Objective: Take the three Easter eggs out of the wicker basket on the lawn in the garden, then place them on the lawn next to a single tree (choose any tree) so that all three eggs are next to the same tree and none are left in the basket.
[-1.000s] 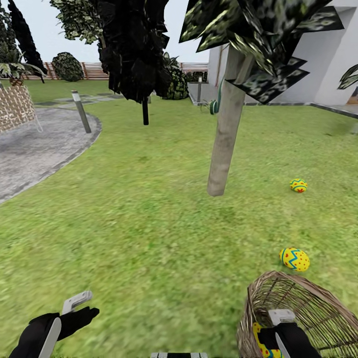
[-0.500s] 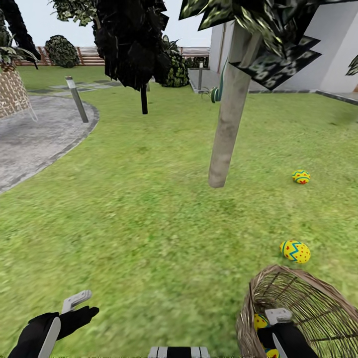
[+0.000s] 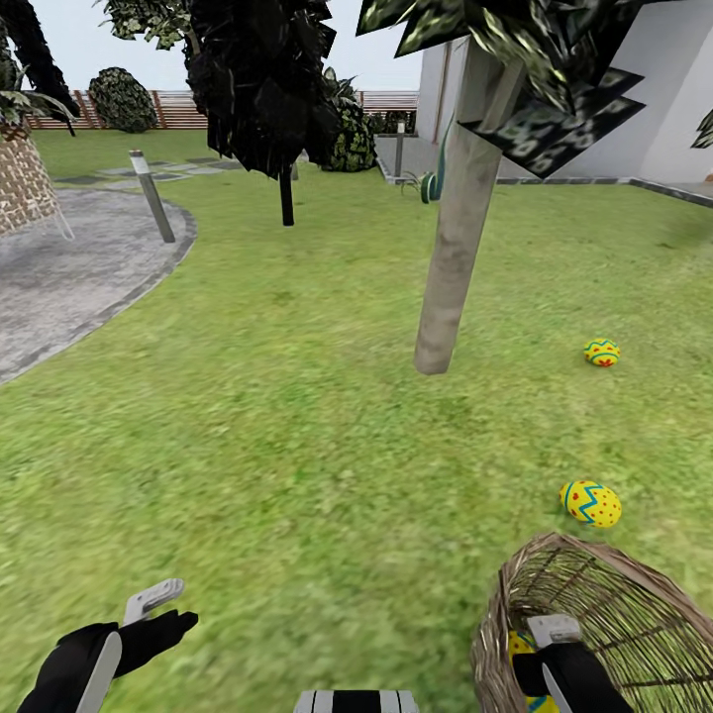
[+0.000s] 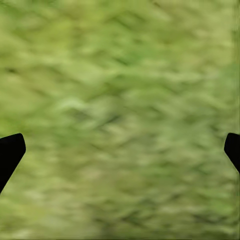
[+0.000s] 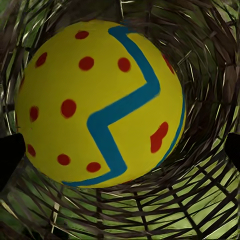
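Note:
The wicker basket (image 3: 604, 614) stands on the lawn (image 3: 297, 446) at the near right. My right gripper (image 5: 120, 152) reaches down into it, open, its black fingertips (image 5: 10, 155) wide apart on either side of an Easter egg (image 5: 100, 100) on the basket floor. In the head view that egg (image 3: 519, 647) peeks out beside my right wrist. Two more Easter eggs lie on the grass right of the tree's pale trunk (image 3: 448, 257): one (image 3: 590, 503) just beyond the basket, one (image 3: 601, 352) farther off. My left gripper (image 3: 166, 611) hovers open over bare grass at the near left.
A grey paved round area (image 3: 69, 277) with a short bollard (image 3: 152, 196) lies at the far left. A dark second tree (image 3: 287, 188) stands behind, a white house wall (image 3: 634, 129) at the far right. Open grass spreads between the trunk and me.
The head camera has shifted, sliding the whole scene slightly. My right wrist now hides more of the egg in the basket. The left arm and both eggs on the grass stay put.

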`<state>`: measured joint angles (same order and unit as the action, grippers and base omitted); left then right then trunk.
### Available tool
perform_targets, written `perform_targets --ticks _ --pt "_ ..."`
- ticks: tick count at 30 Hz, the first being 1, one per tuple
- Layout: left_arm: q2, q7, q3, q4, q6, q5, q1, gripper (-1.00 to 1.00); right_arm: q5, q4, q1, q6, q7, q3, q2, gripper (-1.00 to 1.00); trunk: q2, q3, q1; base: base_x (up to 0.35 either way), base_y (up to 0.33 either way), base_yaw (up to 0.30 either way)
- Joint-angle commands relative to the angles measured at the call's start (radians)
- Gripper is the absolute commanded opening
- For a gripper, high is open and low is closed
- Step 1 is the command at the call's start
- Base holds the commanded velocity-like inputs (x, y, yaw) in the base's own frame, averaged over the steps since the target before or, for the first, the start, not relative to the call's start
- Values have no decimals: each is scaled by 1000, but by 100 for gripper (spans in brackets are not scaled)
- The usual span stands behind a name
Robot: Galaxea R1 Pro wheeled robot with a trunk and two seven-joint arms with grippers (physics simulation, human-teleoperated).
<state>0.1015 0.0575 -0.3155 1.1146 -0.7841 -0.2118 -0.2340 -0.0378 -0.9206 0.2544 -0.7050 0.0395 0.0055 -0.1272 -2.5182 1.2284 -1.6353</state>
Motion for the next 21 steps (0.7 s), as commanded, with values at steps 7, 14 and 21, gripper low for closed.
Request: perform_targets --ticks 7,14,21 --pt "0 5 -2 1 -5 1 -1 100 -4 -1 0 -5 0 2 0 100 0 1 0 85 0 0" --pt "-2 5 -1 0 -4 1 -1 100 -4 -1 0 -5 0 2 1 100 -1 9 -1 2 0 0" --pt "0 4 -5 7 -5 3 -1 100 -4 -4 0 -6 0 1 1 100 -2 36 -4 0 0 0"
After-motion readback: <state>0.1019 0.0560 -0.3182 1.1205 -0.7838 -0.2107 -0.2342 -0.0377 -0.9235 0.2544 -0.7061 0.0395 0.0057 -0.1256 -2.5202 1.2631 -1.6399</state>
